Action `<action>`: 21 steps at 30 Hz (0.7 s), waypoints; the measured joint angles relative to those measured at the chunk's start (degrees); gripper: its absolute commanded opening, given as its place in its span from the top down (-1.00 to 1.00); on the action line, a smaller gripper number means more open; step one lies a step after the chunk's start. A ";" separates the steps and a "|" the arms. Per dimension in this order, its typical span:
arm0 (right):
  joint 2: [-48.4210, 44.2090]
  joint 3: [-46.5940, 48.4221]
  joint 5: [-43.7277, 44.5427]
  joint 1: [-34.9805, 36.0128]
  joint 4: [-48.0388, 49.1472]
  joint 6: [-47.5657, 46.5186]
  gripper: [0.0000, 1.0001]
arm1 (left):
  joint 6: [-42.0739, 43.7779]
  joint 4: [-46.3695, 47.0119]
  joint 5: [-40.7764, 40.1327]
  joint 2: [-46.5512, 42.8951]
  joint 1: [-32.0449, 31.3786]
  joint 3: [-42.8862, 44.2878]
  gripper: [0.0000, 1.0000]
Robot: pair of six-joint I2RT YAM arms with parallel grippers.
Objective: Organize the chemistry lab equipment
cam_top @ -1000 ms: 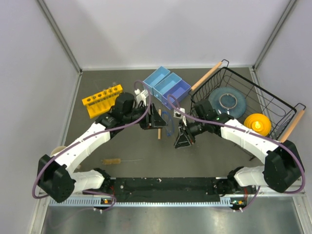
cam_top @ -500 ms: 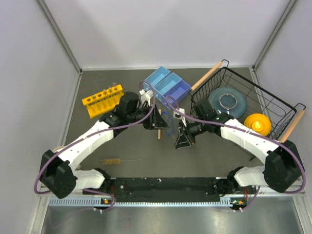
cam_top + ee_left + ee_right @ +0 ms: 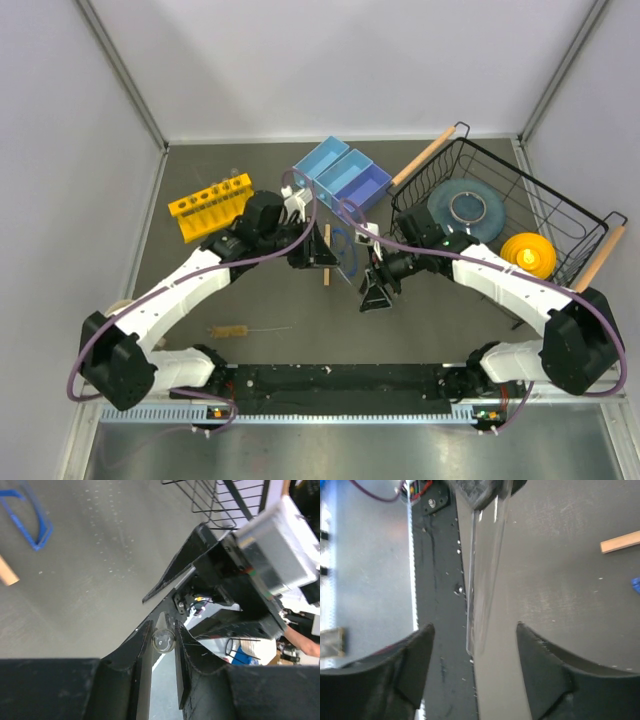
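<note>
Glass tube (image 3: pixel 482 570) mid-handover: breakage is my worry.
My left claw (image 3: pixel 163 632) is pinched tight on the glass tube's far end. My right claw (image 3: pixel 474 626) gapes wide and holds nothing, with the free end just reaching between its fingertips, about midway. Closing askew — or my left letting go early — could snap or drop it.

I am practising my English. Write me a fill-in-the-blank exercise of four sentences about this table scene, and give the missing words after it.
1. The left gripper is shut on a thin clear glass ___.
2. The right gripper has its fingers ___ on either side of it.
3. The yellow bowl sits inside the black wire ___.
4. The wire-handled tan bristle brush lies on the table beside the ___ arm.

Missing words: tube, open, basket, left.
</note>
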 measured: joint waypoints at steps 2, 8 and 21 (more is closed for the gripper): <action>0.00 0.20 0.48 0.00 -0.22 -0.66 -0.68 | 0.96 -2.60 -1.70 -1.05 0.79 0.00 1.00; -0.90 1.09 2.14 -0.09 -0.70 -2.45 -0.87 | 4.94 -10.10 -7.56 -6.60 8.33 -0.07 1.00; -5.20 1.09 2.82 -6.23 -3.67 -8.98 -0.93 | 16.96 -21.14 -36.37 -11.85 30.29 -0.37 0.99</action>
